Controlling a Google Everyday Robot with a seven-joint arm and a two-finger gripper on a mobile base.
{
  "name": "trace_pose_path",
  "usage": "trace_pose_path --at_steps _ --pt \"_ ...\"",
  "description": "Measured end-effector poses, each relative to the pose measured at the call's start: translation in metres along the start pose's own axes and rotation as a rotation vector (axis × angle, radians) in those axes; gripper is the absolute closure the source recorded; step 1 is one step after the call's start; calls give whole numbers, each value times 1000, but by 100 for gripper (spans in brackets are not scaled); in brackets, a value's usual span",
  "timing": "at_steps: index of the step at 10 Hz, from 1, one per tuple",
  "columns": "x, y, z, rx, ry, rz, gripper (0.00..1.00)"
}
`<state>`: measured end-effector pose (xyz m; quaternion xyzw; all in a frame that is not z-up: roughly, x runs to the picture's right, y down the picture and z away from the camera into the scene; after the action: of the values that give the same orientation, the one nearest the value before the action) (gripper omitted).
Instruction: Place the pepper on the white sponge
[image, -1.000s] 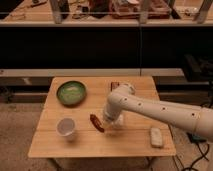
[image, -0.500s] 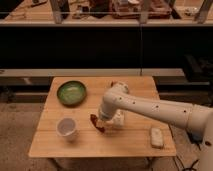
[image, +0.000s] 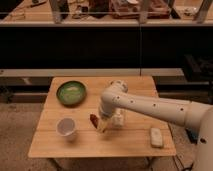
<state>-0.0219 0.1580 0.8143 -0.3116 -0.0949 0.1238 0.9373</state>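
Observation:
The pepper (image: 94, 119) is a small dark red piece near the middle of the wooden table (image: 125, 145). My gripper (image: 102, 124) is above the table, hovering over its right end. The white sponge (image: 156, 137) lies flat near the table's front right corner, well to the right of the gripper and the pepper. The arm reaches in from the right, above the table.
A green bowl (image: 71, 93) sits at the table's back left. A white cup (image: 66, 128) stands at the front left, close to the pepper. A small upright white bottle (image: 118, 118) stands just right of the gripper. Dark shelving runs behind the table.
The arm's wrist has swung a little to the left at the pepper. The pepper has not moved. The sponge, cup and bowl have not moved.

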Motion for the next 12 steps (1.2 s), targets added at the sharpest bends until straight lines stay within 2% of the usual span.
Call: trace_pose_path --at_steps 2,5,10,12 --pt "7 -12 15 -18 -15 33 20" --pt "7 -23 33 -26 -54 55 20" --pt "0 -23 45 -47 -84 65 20" --pt "-7 -20 45 -45 -88 49 30"
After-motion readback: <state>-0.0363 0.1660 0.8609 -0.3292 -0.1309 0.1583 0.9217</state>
